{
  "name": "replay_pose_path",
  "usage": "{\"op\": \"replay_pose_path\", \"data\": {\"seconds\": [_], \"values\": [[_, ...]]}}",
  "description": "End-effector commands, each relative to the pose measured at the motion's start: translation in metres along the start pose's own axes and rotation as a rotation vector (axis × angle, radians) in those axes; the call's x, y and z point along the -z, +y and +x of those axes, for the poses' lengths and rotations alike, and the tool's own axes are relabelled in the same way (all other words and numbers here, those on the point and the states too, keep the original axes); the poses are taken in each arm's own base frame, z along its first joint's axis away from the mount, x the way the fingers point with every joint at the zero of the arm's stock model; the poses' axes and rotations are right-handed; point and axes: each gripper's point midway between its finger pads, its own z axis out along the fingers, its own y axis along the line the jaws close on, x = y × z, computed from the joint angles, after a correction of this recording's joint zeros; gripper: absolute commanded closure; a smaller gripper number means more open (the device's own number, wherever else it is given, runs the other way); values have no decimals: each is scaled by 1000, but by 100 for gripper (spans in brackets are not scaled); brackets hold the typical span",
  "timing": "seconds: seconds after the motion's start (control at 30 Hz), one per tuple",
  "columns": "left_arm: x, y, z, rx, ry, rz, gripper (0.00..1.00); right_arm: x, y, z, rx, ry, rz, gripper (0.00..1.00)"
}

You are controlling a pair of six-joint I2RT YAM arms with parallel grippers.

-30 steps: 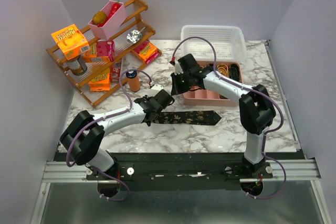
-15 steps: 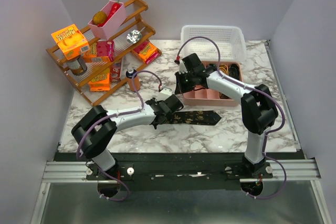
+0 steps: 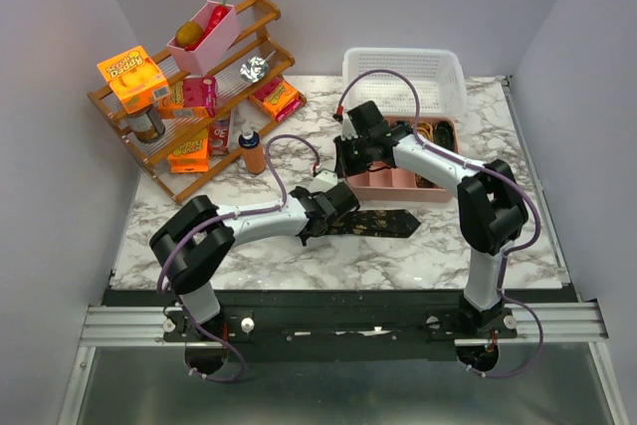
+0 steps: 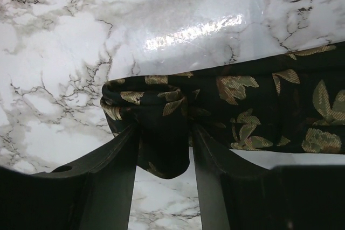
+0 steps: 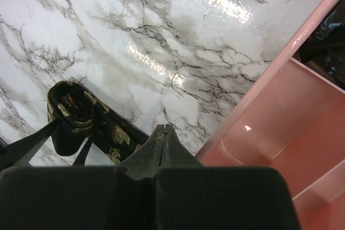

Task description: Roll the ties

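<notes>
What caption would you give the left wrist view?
Left gripper straddling the rolled end of a patterned tie on a marble table.

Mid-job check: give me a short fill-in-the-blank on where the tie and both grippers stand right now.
1. The left gripper straddles the end of the tie that is already ___ into a coil.
2. The right gripper is ___ and holds nothing.
3. Just beside the right gripper's tip runs the rim of a ___ tray.

Missing words: rolled; shut; pink.
</notes>
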Motion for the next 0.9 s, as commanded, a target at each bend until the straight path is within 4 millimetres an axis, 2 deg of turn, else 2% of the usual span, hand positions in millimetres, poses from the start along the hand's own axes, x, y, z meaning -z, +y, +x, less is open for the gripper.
{"op": "replay_pose_path", "data": {"seconds": [0.0, 0.37, 0.57, 0.6, 0.7, 0.73, 0.77, 0.83, 0.87], "values": [[9, -14, -10, 49, -10, 65, 47, 7, 1, -4, 21, -23, -7, 99], [38, -34, -39, 178, -102, 277, 43, 7, 6, -2, 32, -14, -41, 99], [37, -8, -48, 247, -111, 270, 43, 13, 15, -1, 49, -20, -86, 99], [42, 0, -53, 272, -133, 279, 40, 14, 17, -3, 49, -26, -98, 99], [42, 21, -59, 350, -147, 307, 36, 15, 29, -1, 54, -23, -153, 99], [37, 34, -61, 394, -144, 307, 36, 14, 32, 0, 57, -20, -168, 99], [34, 34, -56, 415, -127, 344, 35, 14, 39, 1, 68, -17, -183, 99], [36, 44, -57, 466, -142, 382, 35, 12, 48, 4, 81, -10, -206, 99], [30, 54, -53, 500, -135, 374, 31, 11, 57, 6, 94, -5, -222, 99]]}}
